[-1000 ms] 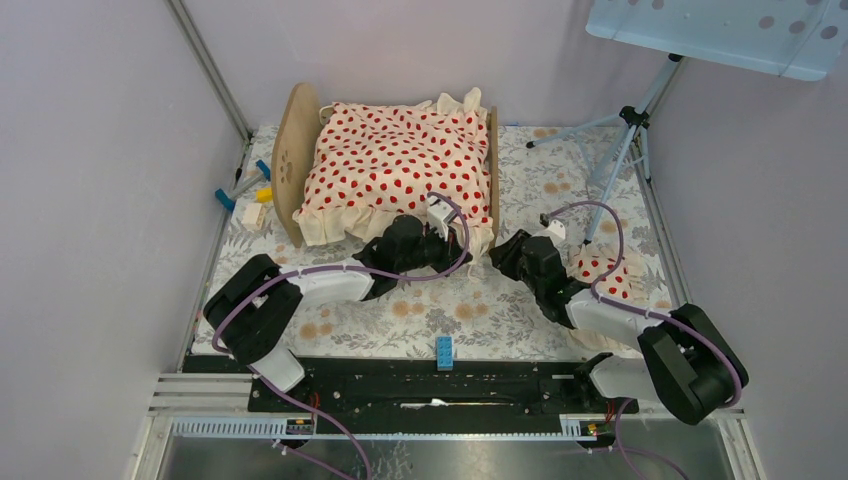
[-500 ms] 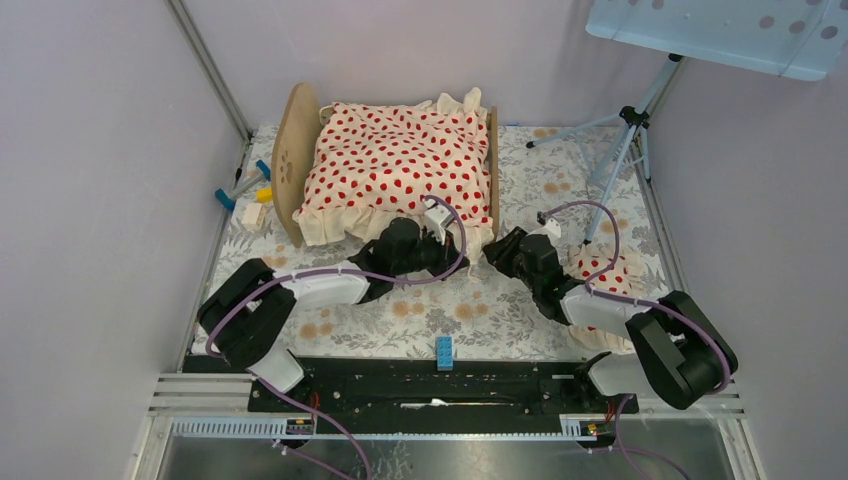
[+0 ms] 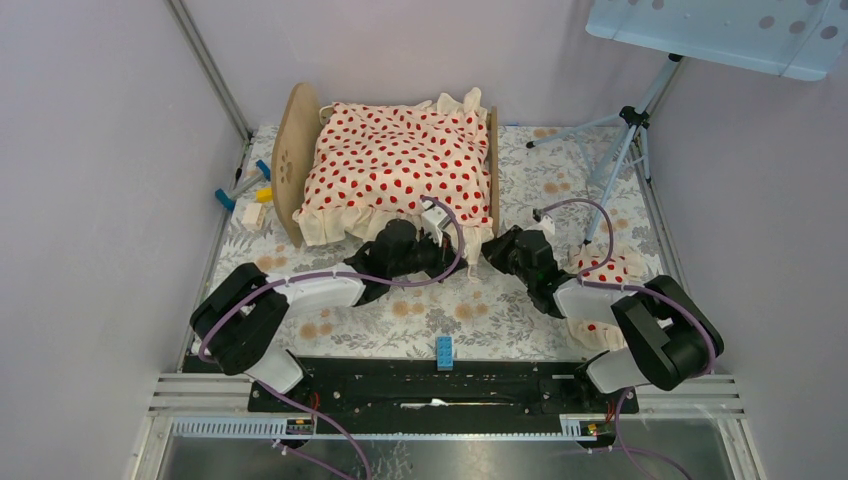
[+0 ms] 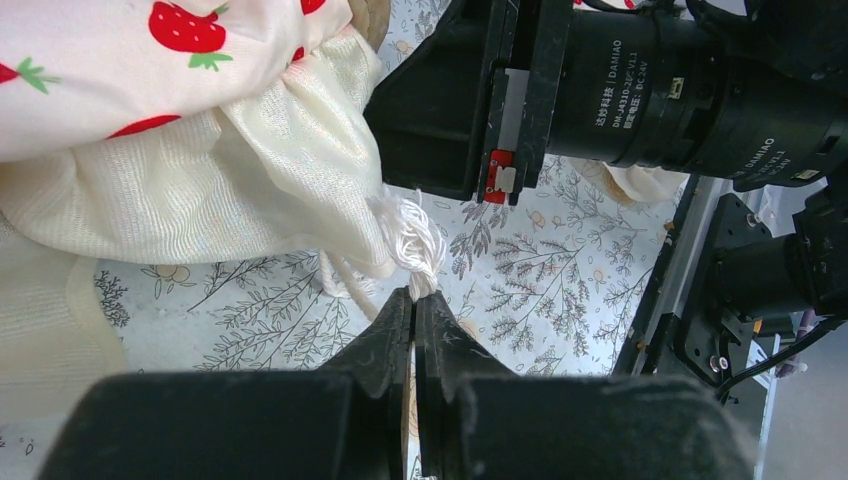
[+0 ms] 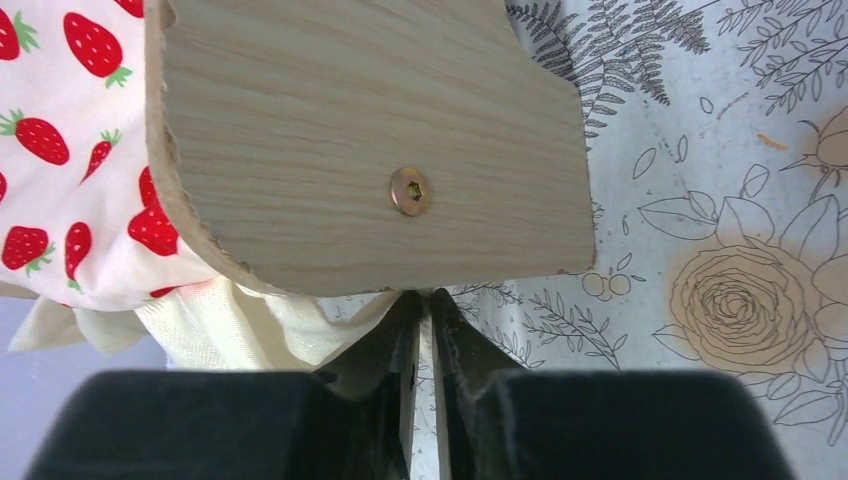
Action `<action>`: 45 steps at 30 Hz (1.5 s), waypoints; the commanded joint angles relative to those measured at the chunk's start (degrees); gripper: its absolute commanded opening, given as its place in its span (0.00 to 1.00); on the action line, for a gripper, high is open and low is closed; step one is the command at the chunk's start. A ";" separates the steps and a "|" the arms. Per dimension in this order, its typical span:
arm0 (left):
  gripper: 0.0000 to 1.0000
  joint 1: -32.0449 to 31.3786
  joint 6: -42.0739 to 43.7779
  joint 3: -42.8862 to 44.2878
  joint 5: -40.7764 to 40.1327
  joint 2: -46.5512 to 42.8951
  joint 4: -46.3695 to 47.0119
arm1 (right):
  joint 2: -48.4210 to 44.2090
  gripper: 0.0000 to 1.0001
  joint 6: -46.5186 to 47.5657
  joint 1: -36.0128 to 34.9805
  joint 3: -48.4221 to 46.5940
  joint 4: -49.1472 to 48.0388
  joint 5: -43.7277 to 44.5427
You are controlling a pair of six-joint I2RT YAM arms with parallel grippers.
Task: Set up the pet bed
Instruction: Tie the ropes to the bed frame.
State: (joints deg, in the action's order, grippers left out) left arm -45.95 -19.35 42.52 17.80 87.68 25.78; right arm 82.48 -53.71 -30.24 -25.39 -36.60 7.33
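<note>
Pet bed [image 3: 290, 162] axis L-R; L end effector [image 4: 413, 294] clamps blanket [image 3: 395, 165], R end effector [image 5: 424, 296] together.

Light-wood pet bed [image 3: 288, 165], rounded ends, upright, far centre-left.

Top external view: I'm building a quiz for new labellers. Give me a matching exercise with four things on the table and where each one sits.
Things:
1 dotted blanket
2 dotted pillow
3 blue block
4 tripod

Places:
A far right of the table
B draped over the pet bed
C near edge, at the middle
D partly under the right arm

Pairs: 1-B; 2-D; 3-C; 4-A.
</note>
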 commanded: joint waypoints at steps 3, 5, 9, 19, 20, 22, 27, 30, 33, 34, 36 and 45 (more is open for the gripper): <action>0.00 0.16 -0.89 0.92 0.91 -2.54 0.70 | -1.46 0.01 1.27 0.38 0.38 -4.33 -1.22; 0.00 0.16 -1.10 2.50 2.35 -2.20 -1.77 | -2.64 0.00 2.17 0.46 1.87 -4.77 -1.35; 0.00 -0.15 -1.11 5.70 3.34 -1.84 -5.82 | -5.23 0.00 4.45 0.43 3.82 -3.77 -2.27; 0.00 -3.53 3.30 17.41 1.28 -0.23 -16.46 | -12.78 0.00 9.46 0.40 5.80 1.06 -2.26; 0.00 -3.57 3.61 18.53 1.00 0.27 -17.18 | -13.29 0.00 9.70 0.42 5.91 1.50 -2.30; 0.00 -3.67 3.66 20.69 0.00 1.56 -18.27 | -14.28 0.00 9.90 0.44 6.03 2.28 -2.10; 0.00 -3.68 2.61 23.99 -1.89 5.96 -18.47 | -16.73 0.00 9.40 0.44 7.44 3.33 -1.17; 0.00 -3.70 1.95 25.67 -1.85 8.59 -18.02 | -18.31 0.00 8.99 0.44 8.28 4.04 -0.46; 0.00 -3.70 1.14 25.39 -2.25 10.32 -16.22 | -19.89 0.00 8.96 0.48 8.74 5.16 0.25; 0.00 -3.70 0.94 25.17 -2.34 10.80 -15.73 | -20.43 0.00 8.98 0.43 8.81 5.52 0.55; 0.00 -3.69 0.61 24.61 -2.52 11.77 -15.12 | -21.41 0.00 9.01 0.45 9.00 6.01 0.90; 0.00 -3.70 0.02 21.17 -5.63 13.43 -12.75 | -24.33 0.00 9.47 0.49 9.32 7.36 2.06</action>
State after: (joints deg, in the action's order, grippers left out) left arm -49.74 -18.72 64.36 14.50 100.64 8.91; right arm 59.99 -45.21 -29.93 -16.40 -29.76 8.05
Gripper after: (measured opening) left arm 0.014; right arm 0.017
